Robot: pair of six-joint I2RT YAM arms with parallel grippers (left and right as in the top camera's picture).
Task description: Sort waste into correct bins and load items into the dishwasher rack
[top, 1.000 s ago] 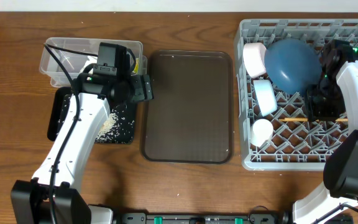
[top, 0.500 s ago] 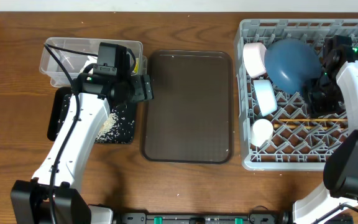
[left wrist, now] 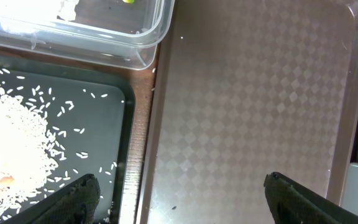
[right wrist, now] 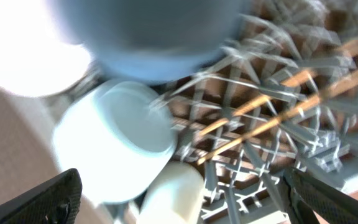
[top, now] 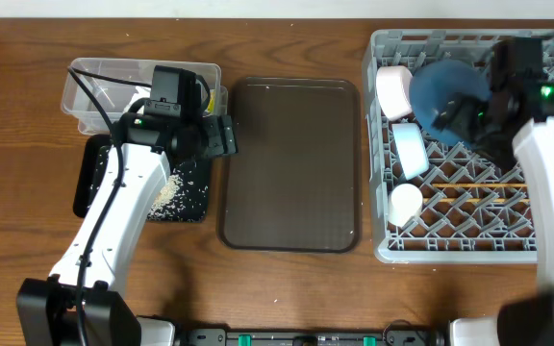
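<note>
The grey dishwasher rack (top: pixel 383 144) at the right holds the dark-blue plate (top: pixel 445 96), a white bowl (top: pixel 392 91), a light-blue bowl (top: pixel 412 149), a small white cup (top: pixel 404 202) and wooden chopsticks (top: pixel 479 185) lying flat on the lattice. My right gripper (top: pixel 469 120) hovers open above them, holding nothing; its view shows the chopsticks (right wrist: pixel 272 99), cup (right wrist: pixel 173 193) and bowl (right wrist: pixel 117 143) below. My left gripper (left wrist: pixel 182 202) is open and empty over the seam between the black tray (left wrist: pixel 98 124) with its rice (left wrist: pixel 11 143) and the brown tray. The clear tub (top: pixel 113 82) sits behind the black tray.
The brown serving tray (top: pixel 291 163) lies bare between the bins and the rack. The left arm stretches from the table's front edge over the black tray (top: pixel 186 197). The rack's walls stand higher than the table.
My right gripper has opened and let go of the chopsticks, which now lie on the rack. That arm has lifted and shifted toward the plate. The left arm has not moved.
</note>
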